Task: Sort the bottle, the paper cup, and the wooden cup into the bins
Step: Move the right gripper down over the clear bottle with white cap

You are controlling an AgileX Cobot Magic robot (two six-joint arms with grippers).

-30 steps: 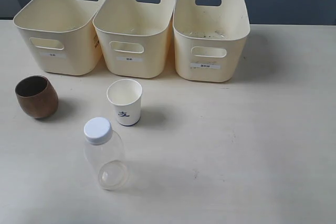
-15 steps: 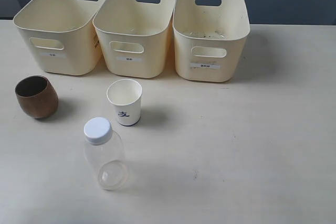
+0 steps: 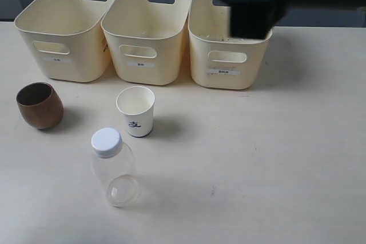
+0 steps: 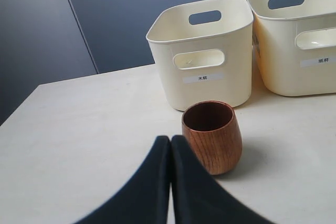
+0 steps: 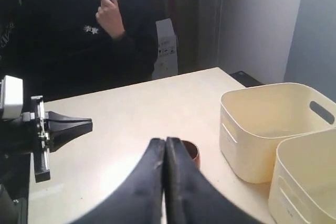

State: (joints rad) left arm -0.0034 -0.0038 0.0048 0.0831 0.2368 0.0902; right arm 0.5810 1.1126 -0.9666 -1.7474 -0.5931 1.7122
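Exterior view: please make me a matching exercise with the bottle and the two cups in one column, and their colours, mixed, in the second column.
Things:
1. bottle
2. paper cup
3. wooden cup

Colours:
A. dark brown
B. clear, with a white cap
C. white, with a dark mark on the side

Pairs: 1-B, 2-C, 3-A

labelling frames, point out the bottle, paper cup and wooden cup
bottle [image 3: 114,172], exterior view, clear body below the cap
paper cup [image 3: 136,115], exterior view, white side wall
wooden cup [image 4: 212,140], left wrist view, outer side
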